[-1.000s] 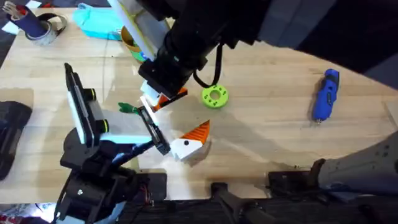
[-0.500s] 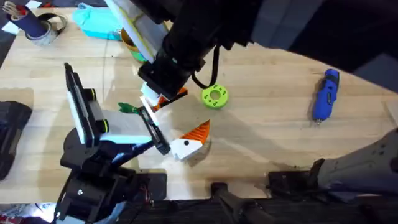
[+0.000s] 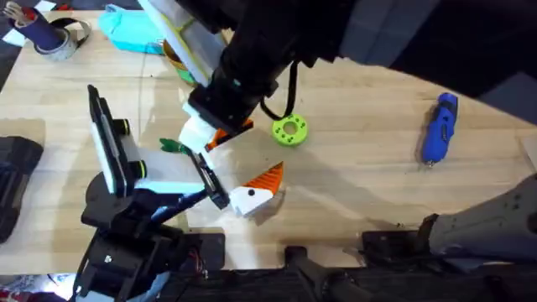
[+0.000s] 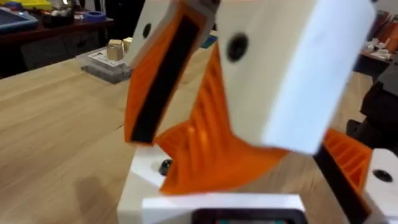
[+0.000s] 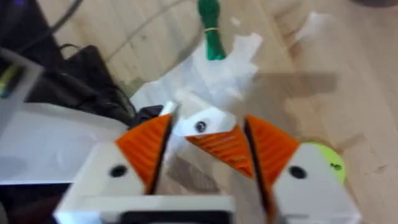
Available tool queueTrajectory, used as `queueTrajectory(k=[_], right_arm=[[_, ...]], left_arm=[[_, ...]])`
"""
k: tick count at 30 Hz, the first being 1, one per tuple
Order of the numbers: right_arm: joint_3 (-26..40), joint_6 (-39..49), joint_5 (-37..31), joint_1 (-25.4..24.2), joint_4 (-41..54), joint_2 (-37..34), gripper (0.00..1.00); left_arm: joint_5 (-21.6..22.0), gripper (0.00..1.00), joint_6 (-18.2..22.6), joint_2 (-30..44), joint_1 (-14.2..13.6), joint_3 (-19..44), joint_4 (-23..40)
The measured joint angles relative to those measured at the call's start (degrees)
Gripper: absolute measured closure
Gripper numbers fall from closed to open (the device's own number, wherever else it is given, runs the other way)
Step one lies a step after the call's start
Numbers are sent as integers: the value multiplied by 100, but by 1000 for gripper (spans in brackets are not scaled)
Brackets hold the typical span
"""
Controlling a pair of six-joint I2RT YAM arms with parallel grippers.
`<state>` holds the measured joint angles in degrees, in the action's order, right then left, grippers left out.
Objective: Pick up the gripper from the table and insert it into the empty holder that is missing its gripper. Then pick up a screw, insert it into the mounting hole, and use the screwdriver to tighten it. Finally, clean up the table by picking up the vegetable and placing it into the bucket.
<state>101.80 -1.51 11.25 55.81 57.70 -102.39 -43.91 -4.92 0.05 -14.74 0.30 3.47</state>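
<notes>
Left arm (image 3: 109, 151): upright white-and-black frame, left of both grippers, joined to the left one.
Vegetable (image 3: 172, 146): flat on the table just left of the right gripper (image 3: 211, 134), untouched. Cleanup not started.
Bucket (image 3: 170, 52): behind the right gripper, partly under that arm. Short carry from the vegetable, but the arm covers the way.
Right gripper: orange pads opening near a white-and-orange loose gripper piece (image 5: 214, 140), by the look of it. Held well above the table.
Left gripper (image 3: 256, 191): up off the table, just right of and nearer than the right gripper. Wide open.
Room: tight between the two grippers, collision risk on any sideways move.
Lime disc (image 3: 290, 129): just right of the right gripper, not the target.
Screwdriver (image 3: 438, 127): far right, lying alone, open table all round — easy reach later.
</notes>
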Motion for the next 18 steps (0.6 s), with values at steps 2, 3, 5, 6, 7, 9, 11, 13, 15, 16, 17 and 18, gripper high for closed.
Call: queueTrajectory(k=[2,3,5,6,7,9,11,13,15,16,17,18], right_arm=[[0,14,-110,-76,21,4,67],[0,12,-114,-119,23,4,23],[0,3,-109,-148,31,6,6],[2,3,-109,-150,33,7,5],[2,3,-108,-157,34,10,4],[2,3,-86,-194,38,20,4],[2,3,-65,-248,41,48,4],[2,3,-48,-340,45,85,3],[4,1,-44,-460,46,125,3],[4,2,-44,-518,50,139,4],[4,3,-44,-575,53,152,4],[4,2,-45,-629,54,163,4]], left_arm=[[3,8,-3,-2,2,0,-1],[3,8,2,-2,2,0,-1],[1,8,14,-2,0,0,-2],[1,8,18,-2,0,0,-3],[1,8,19,-2,0,0,-3],[-1,8,22,-2,0,0,-3],[-1,8,23,-1,0,0,-3],[-1,8,23,-2,0,0,-3],[-1,8,23,-2,0,0,-3],[-1,8,24,-2,0,0,-3],[-1,8,25,-2,0,0,-3],[-1,8,25,-2,0,0,-3]])
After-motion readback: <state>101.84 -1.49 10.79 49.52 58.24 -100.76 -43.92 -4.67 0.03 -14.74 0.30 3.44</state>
